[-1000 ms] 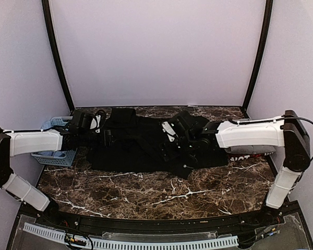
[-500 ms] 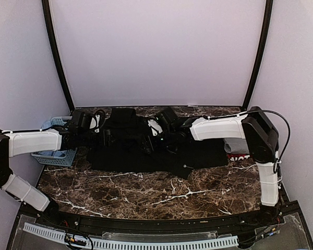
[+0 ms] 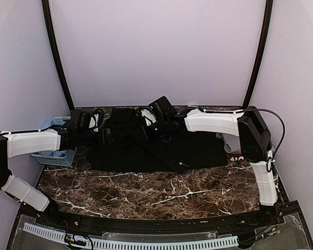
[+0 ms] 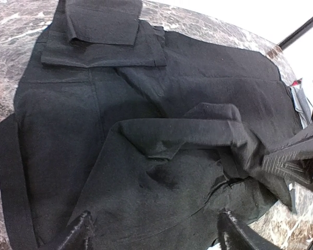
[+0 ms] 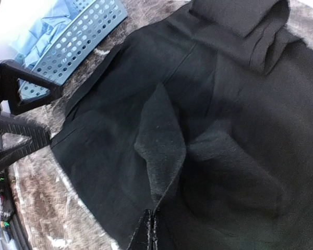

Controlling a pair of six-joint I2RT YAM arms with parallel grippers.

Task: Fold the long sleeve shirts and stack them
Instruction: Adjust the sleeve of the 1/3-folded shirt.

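Note:
A large black long sleeve shirt [image 3: 198, 151] lies spread across the back of the marble table [image 3: 161, 198]. My right gripper [image 3: 147, 130] reaches over its left half. In the right wrist view the right gripper [image 5: 152, 229] is shut on a raised fold of the black shirt [image 5: 250, 104]. My left gripper [image 4: 156, 235] hovers open over the black shirt [image 4: 68, 120] at its left end, with nothing between the fingers. The right gripper [image 4: 281, 159] shows there at the right, pulling the fold up. A grey shirt [image 3: 230, 145] and a red-edged one [image 3: 239, 156] lie under the right arm.
A light-blue lattice basket [image 3: 55, 156] stands at the table's left edge, beside my left arm; in the right wrist view the basket [image 5: 78, 36] holds pale blue cloth. Black frame posts and a pale wall close off the back.
The right arm swung left across the black shirt and its jaws closed on a fold of cloth. The left gripper stayed in place and opened a little wider.

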